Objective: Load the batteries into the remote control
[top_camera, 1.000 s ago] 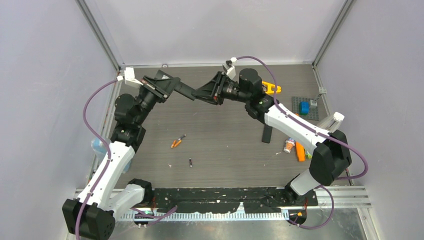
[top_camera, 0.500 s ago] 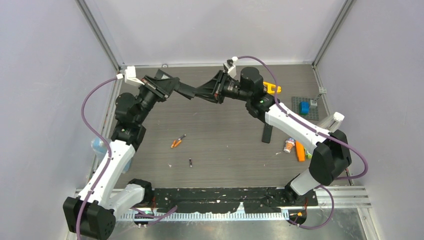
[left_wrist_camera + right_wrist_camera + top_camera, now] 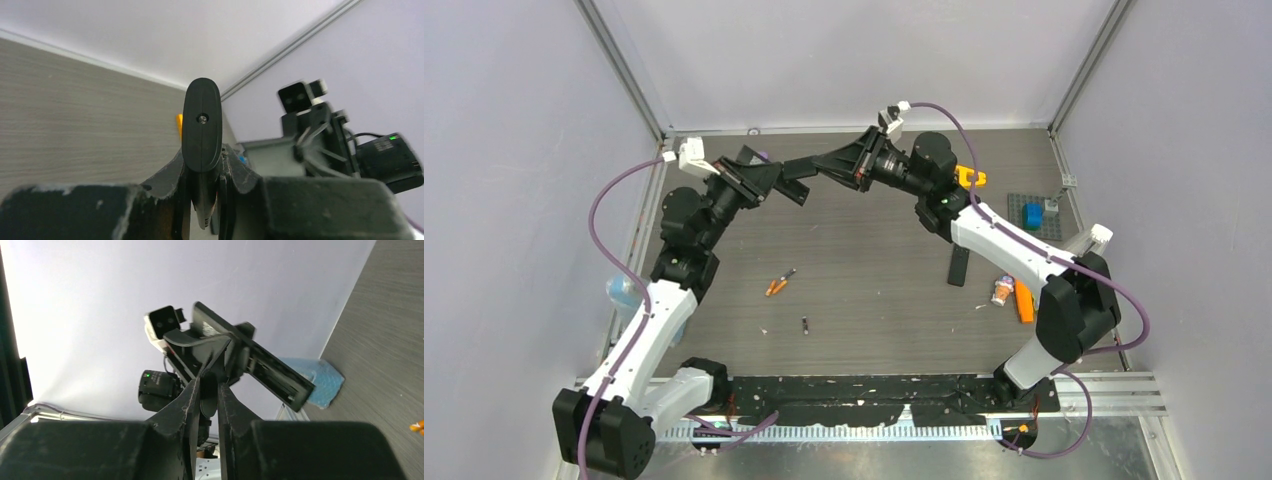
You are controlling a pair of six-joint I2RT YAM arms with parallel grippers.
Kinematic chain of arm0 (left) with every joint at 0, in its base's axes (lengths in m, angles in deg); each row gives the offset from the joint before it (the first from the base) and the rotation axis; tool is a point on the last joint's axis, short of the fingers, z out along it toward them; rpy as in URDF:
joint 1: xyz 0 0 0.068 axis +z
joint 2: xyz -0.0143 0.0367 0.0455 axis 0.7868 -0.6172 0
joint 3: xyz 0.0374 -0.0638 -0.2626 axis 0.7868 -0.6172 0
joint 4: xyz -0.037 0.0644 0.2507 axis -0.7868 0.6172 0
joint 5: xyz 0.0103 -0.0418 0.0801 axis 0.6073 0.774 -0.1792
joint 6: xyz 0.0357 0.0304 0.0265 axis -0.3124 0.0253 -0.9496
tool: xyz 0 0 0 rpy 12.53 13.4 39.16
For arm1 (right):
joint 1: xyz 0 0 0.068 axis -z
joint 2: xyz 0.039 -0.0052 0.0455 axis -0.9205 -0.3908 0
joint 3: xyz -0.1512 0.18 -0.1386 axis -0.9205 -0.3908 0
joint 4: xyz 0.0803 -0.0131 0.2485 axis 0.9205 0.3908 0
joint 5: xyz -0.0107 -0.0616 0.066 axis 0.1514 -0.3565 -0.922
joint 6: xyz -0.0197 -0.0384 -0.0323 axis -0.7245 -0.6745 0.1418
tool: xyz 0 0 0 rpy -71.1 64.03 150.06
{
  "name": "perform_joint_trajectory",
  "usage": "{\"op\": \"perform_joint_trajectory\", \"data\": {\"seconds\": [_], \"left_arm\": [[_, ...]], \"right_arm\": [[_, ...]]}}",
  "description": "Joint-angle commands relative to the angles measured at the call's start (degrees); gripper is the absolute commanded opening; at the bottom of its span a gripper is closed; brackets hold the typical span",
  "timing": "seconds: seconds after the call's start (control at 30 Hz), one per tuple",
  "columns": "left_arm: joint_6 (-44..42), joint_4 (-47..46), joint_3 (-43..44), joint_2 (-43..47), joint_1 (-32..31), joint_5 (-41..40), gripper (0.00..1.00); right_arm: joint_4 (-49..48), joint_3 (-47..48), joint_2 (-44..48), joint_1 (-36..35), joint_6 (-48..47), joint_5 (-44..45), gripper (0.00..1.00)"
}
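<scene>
Batteries (image 3: 776, 285) are lying loose on the table (image 3: 874, 335) nearest my bases: an orange pair lying close together, and a dark battery (image 3: 805, 325) a bit nearer, apart from them. Nothing is gripping any of them. Further right, a second remote (image 3: 959, 266) and an orange stick (image 3: 1024, 303) are sitting on the table, not in play.

Well back and raised off the table, I'm holding the remote (image 3: 201, 125) in my left gripper (image 3: 202, 167). The fingers are pressing on its two sides and its end is pointing at the wrist camera. My right gripper (image 3: 207, 377) is pinching a thin dark piece (image 3: 208, 395), probably the battery cover, though I can't tell for sure. In the top view its tips are sitting just beside the remote, apart from it. From the right wrist, the remote's long back seems to be showing an open slot.

Judging it: the cover looks off and no battery is loaded yet. To do this well:
- Clamp the left side firm, with the slot facing up.
- Draw the right side clear without twisting.
- Set the piece down well apart from the batteries.
- Go for the orange pair one at a time, matching ends to the slot.
</scene>
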Motion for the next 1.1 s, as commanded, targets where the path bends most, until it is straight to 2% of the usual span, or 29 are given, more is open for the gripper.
{"op": "perform_joint_trajectory", "data": {"seconds": [0.0, 0.2, 0.27, 0.37, 0.43, 0.6, 0.87, 0.93, 1.03, 1.07], "left_arm": [[-5.4, 1.9, -1.8, 1.2, -0.2, -1.5, 0.0], [-11.4, 4.0, -4.3, 2.8, 0.7, -1.6, 0.0], [-13.3, 4.0, -5.1, 3.3, 1.5, 0.4, 0.0], [-16.1, 1.5, -6.3, 4.1, 3.1, 7.9, 0.0], [-18.1, 1.5, -6.2, 4.9, 3.6, 11.7, 0.0], [-20.4, 2.1, -6.8, 7.1, 3.8, 15.0, 0.0], [-21.3, 1.6, -5.8, 7.0, 3.9, 24.8, 0.0], [-20.3, 1.1, -5.8, 6.4, 3.9, 26.7, 0.0], [-18.4, 0.8, -6.0, 5.8, 3.9, 28.6, 0.0], [-17.7, 0.8, -6.1, 5.8, 3.9, 28.8, 0.0]], "right_arm": [[-6.8, -0.7, 2.2, 1.2, 0.2, 1.7, 0.05], [-4.1, -8.6, 5.7, 5.2, -2.1, 2.5, 0.05], [0.0, -10.6, 6.7, 6.4, -5.0, 3.1, 0.05], [10.3, -11.7, 6.4, 7.4, -13.9, 4.4, 0.05], [15.5, -12.1, 5.1, 7.5, -19.8, 5.3, 0.05], [28.4, -10.8, -0.8, 7.6, -37.5, 7.2, 0.05], [35.6, -10.0, -11.1, 8.0, -46.5, 6.6, 0.06], [37.9, -9.3, -12.2, 8.0, -47.6, 9.3, 0.14], [40.5, -8.6, -11.2, 7.9, -48.5, 13.5, 0.47], [41.0, -8.6, -10.5, 7.9, -48.7, 14.7, 0.52]]}}
